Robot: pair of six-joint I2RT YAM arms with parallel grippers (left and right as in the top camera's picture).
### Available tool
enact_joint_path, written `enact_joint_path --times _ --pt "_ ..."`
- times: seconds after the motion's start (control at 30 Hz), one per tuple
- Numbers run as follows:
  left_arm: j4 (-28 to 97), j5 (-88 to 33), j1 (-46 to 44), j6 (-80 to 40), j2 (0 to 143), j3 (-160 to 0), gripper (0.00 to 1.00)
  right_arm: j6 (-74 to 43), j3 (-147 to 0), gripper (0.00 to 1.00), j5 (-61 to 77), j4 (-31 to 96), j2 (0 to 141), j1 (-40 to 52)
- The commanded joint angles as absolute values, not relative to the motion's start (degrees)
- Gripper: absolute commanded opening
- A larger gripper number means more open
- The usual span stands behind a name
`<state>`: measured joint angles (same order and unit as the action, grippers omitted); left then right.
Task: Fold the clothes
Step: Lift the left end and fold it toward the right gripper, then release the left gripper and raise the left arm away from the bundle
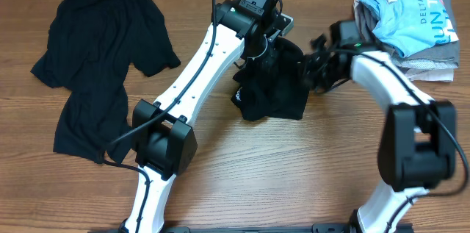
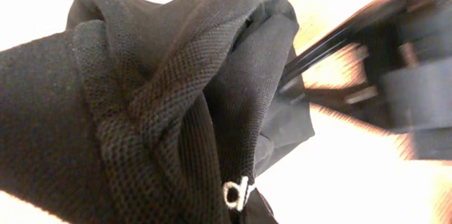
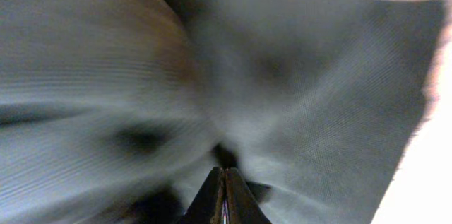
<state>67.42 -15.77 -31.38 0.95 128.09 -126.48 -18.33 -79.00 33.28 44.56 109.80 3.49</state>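
The bunched black shirt sits crumpled mid-table between both arms. The right gripper looks clenched on its cloth. The left gripper is buried in folds, so I cannot tell its grip. An uneven pull could twist the shirt or slip it loose. A second black shirt sprawls far left. No basket shows, only a blue shirt topping the far-right pile.

On the table, the spread shirt lay at the left. The bunched shirt sat at centre, well apart from it, with the left gripper at its rear and the right gripper at its right side. The folded-shirt stack lay at far right rear, with the lettered shirt on top.
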Motion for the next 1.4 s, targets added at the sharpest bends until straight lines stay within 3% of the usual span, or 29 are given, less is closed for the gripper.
enact_joint_path --times 0.0,0.3,0.37,0.4,0.47,0.5,0.63,0.9,1.13,1.37 --pt "66.57 -15.11 -31.22 -0.47 126.3 -127.66 0.04 -21.02 -84.95 0.04 34.2 45.74 100.79 -1.83" --pt "63.64 -17.63 -33.39 -0.43 126.32 -127.63 0.04 -20.97 -85.91 0.08 35.16 48.73 93.65 -14.22" --pt "62.94 -17.63 -34.35 -0.43 126.32 -127.61 0.13 -20.05 -85.91 0.08 36.18 49.69 93.65 -15.84" --pt "62.63 -17.61 -34.92 -0.43 126.32 -127.61 0.3 -19.57 -85.91 0.11 36.34 49.95 93.65 -16.27" --pt "62.02 -17.65 -36.07 -0.43 126.32 -127.61 0.89 -19.07 -85.91 0.18 36.32 50.48 93.65 -16.82" --pt "61.65 -17.65 -36.64 -0.43 126.32 -127.61 1.0 -18.96 -85.91 0.22 36.32 50.54 93.65 -16.93" --pt "59.92 -17.65 -38.33 -0.45 126.32 -127.61 1.0 -18.17 -85.91 0.38 36.29 50.52 93.65 -16.91" --pt "59.53 -17.54 -33.43 -4.34 125.51 -130.3 1.0 -16.05 -85.8 0.55 35.09 53.36 93.73 -16.73" --pt "63.48 -17.61 -21.19 -7.81 123.11 -137.6 1.0 -13.04 -85.45 0.61 33.56 54.54 94.72 -13.85" --pt "66.04 -20.23 -11.49 -7.92 122.19 -138.08 1.0 -7.01 -85.45 0.68 26.44 54.24 99.83 -3.05"
